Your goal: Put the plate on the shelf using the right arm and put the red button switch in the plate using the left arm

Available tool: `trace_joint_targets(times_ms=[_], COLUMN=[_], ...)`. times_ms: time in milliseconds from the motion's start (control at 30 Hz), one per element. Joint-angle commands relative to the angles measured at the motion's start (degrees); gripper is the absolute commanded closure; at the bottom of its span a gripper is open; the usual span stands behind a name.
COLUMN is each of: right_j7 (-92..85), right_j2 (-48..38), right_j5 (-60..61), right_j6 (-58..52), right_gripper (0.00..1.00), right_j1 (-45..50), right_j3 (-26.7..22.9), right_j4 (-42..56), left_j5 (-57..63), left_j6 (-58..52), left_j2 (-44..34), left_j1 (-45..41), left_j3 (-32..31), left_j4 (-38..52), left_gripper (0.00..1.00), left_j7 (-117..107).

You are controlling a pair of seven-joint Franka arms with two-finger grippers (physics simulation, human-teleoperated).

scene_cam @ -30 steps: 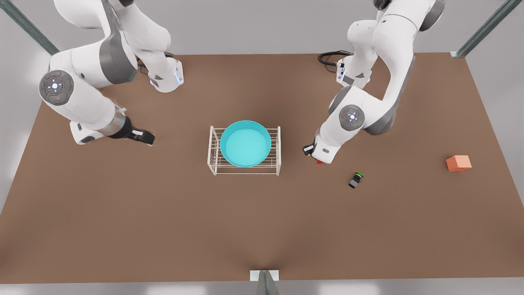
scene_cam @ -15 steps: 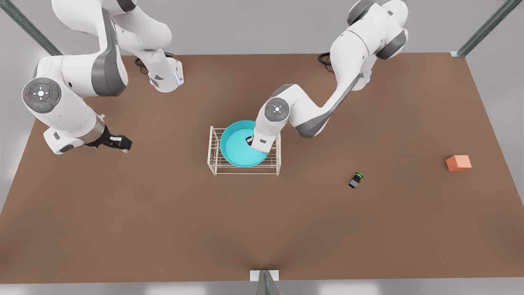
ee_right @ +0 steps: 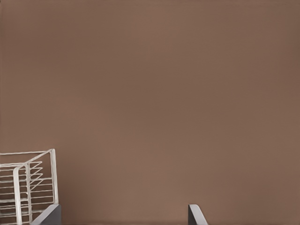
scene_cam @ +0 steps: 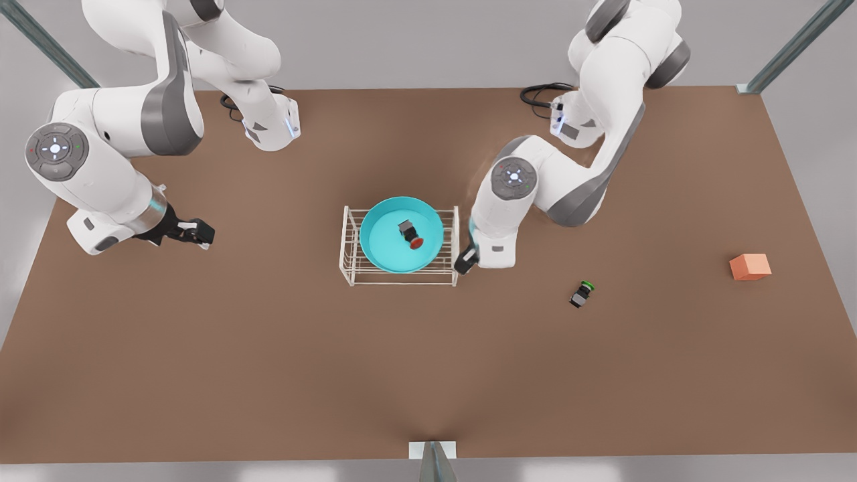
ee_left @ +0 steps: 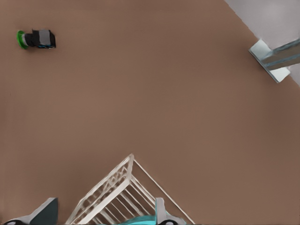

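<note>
Turquoise plate [scene_cam: 385,234] on shelf [scene_cam: 348,254] holds red button switch [scene_cam: 410,234]; I risk left gripper [scene_cam: 466,260], jaws apart and empty beside the shelf, knocking it, while right gripper [scene_cam: 194,231], also apart and empty, waits well off.

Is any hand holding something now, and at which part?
Nothing is held. The left hand is open beside the shelf; the red switch lies free in the plate. The right hand is open, apart.

arms [scene_cam: 120,127]: white shells | grey joints (round lit caps) | black grippers

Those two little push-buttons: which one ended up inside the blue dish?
The red button switch lies in the plate on the shelf. The green-capped switch lies on the bare table.
</note>
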Motion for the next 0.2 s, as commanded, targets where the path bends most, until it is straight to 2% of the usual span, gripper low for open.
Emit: trace_joint_targets(times_ms=[0,67,167], right_j7=[-2.54,-2.54,-2.45], right_j2=[-0.06,-0.06,-0.06], right_j5=[0.13,0.22,0.22], right_j6=[0.09,0.09,0.09], right_gripper=[0.00,0.00,0.00], right_j1=[-0.02,-0.02,-0.02], right_j3=[0.01,-0.17,-0.08], right_j4=[0.04,0.04,0.12], left_j5=[2.94,2.85,3.03], left_j6=[-11.88,-11.52,-12.05], left_j2=[-1.02,-0.94,-1.02], left_j1=[9.01,16.66,17.54], left_j3=[0.29,0.29,0.38], left_j4=[0.36,0.89,0.80], left_gripper=[0.00,0.00,0.00], left_j7=[43.50,56.87,57.14])
